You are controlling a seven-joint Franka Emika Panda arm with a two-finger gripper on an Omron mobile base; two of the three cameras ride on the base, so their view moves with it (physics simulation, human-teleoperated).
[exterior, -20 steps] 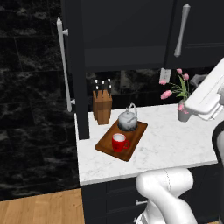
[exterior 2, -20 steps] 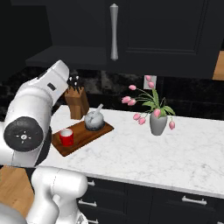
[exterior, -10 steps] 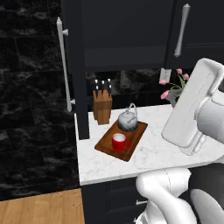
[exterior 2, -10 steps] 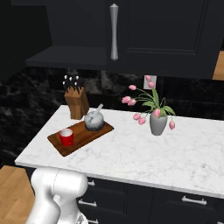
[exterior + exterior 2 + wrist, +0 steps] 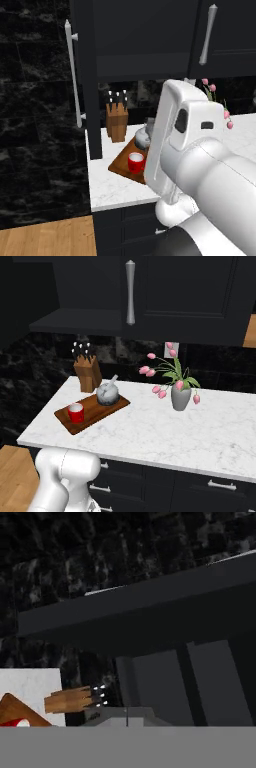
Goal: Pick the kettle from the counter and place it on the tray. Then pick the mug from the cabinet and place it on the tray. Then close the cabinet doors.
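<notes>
The reddish-brown tray lies on the left end of the white marble counter. The grey kettle stands on its far end and the red mug on its near end. In the left base view my white arm hides part of the kettle; the mug and tray show beside it. The cabinet's left door stands open, the right door is shut. My gripper is shut with nothing in it, facing dark cabinet panels, with the tray's corner at the lower left.
A wooden knife block stands behind the tray near the wall. A grey vase of pink tulips sits mid-counter. The open door's bar handle juts out at the counter's left edge. My arm's bulk fills the right foreground.
My arm has swung out of the right base view and leftward across the left base view, now covering part of the kettle there. Kettle, mug and tray have stayed put.
</notes>
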